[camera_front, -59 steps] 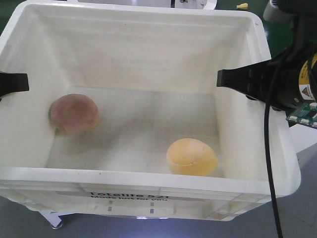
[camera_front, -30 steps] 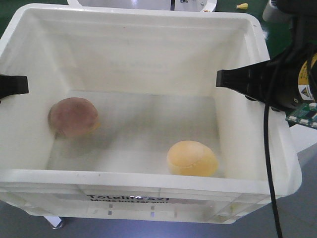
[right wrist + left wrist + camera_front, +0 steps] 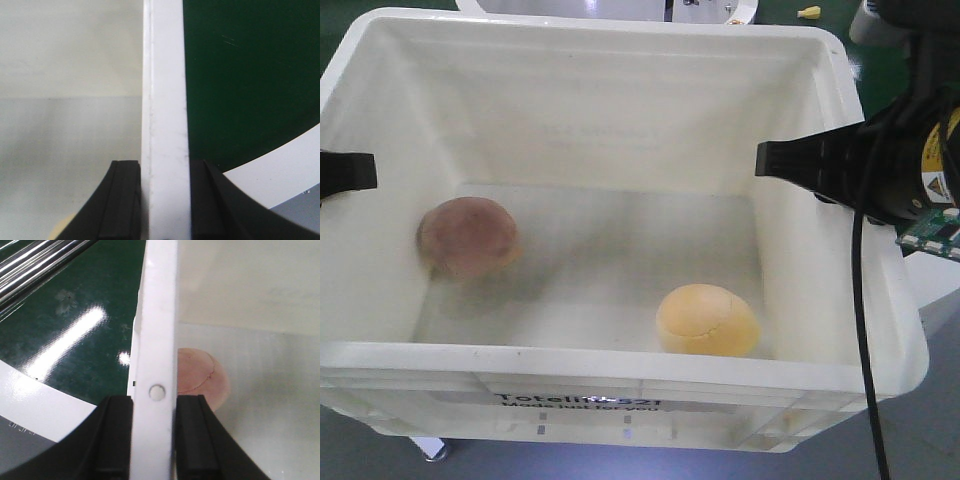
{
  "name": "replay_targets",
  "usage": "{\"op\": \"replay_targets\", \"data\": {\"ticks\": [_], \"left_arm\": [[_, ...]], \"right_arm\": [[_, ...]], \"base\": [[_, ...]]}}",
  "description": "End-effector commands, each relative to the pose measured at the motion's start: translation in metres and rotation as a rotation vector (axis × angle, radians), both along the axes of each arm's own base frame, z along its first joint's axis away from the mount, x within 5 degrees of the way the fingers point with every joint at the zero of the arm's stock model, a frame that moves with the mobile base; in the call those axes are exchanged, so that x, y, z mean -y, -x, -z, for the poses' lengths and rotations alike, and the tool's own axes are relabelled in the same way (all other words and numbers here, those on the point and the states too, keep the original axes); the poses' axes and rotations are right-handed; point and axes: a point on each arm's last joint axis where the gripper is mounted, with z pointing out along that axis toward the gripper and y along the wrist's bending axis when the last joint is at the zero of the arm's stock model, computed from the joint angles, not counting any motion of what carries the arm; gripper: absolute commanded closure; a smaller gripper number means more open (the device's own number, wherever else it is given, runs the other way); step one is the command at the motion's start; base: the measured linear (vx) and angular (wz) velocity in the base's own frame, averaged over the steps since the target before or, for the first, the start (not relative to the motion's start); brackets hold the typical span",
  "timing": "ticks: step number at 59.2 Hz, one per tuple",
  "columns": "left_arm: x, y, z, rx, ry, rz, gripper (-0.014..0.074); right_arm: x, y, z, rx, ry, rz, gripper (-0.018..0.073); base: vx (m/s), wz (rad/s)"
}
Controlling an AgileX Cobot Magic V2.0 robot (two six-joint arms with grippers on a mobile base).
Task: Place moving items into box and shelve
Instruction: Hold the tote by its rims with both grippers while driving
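The box (image 3: 600, 25), a large white crate, fills the front view. Inside it lie both moving items: the pinkish-brown lump (image 3: 468, 236) at the left wall and the yellow-orange lump (image 3: 706, 320) towards the front right. My left gripper (image 3: 348, 172) is shut on the box's left rim (image 3: 160, 315), one black finger on each side of it (image 3: 154, 402), with the pink lump (image 3: 202, 377) just beyond. My right gripper (image 3: 800, 165) is shut on the right rim (image 3: 164, 75) in the same way (image 3: 165, 167). A sliver of the yellow lump (image 3: 60, 231) shows beside its inner finger.
A tiny yellow object (image 3: 809, 12) lies on the green floor beyond the box's far right corner. Shiny metal rails (image 3: 40, 265) run left of the box. A white frame part (image 3: 430, 448) shows under the box's front left corner.
The box has shifted slightly in the front view, showing more of its printed front wall. The pinkish-brown lump has kept its place. Both grippers keep their hold on the rims.
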Motion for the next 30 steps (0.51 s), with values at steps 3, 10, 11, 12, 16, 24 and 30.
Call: {"op": "replay_targets", "data": {"ticks": [3, 10, 11, 12, 16, 24, 30], "left_arm": [[-0.0058, 0.0004, -0.0254, 0.173, -0.008, 0.005, 0.0488], [-0.0058, 0.0004, -0.0254, 0.173, -0.008, 0.005, 0.0488], [-0.0058, 0.0004, -0.0254, 0.173, -0.008, 0.005, 0.0488], [-0.0058, 0.0004, -0.0254, 0.173, -0.008, 0.005, 0.0488], [-0.0058, 0.0004, -0.0254, 0.173, -0.008, 0.005, 0.0488], [-0.0058, 0.0004, -0.0254, 0.173, -0.008, 0.005, 0.0488], [-0.0058, 0.0004, -0.0254, 0.173, -0.008, 0.005, 0.0488]], "right_arm": [[0.0115, -0.0012, -0.0253, 0.16, 0.032, 0.007, 0.0571], [0.0115, -0.0012, -0.0253, 0.16, 0.032, 0.007, 0.0571], [0.0115, -0.0012, -0.0253, 0.16, 0.032, 0.007, 0.0571], [0.0115, -0.0012, -0.0253, 0.16, 0.032, 0.007, 0.0571], [0.0115, -0.0012, -0.0253, 0.16, 0.032, 0.007, 0.0571], [0.0114, -0.0013, -0.0253, 0.161, 0.031, 0.006, 0.0571], [0.0114, -0.0013, -0.0253, 0.161, 0.031, 0.006, 0.0571]], "base": [[0.0, 0.0], [0.0, 0.0], [0.0, 0.0], [0.0, 0.0], [0.0, 0.0], [0.0, 0.0], [0.0, 0.02]]}}
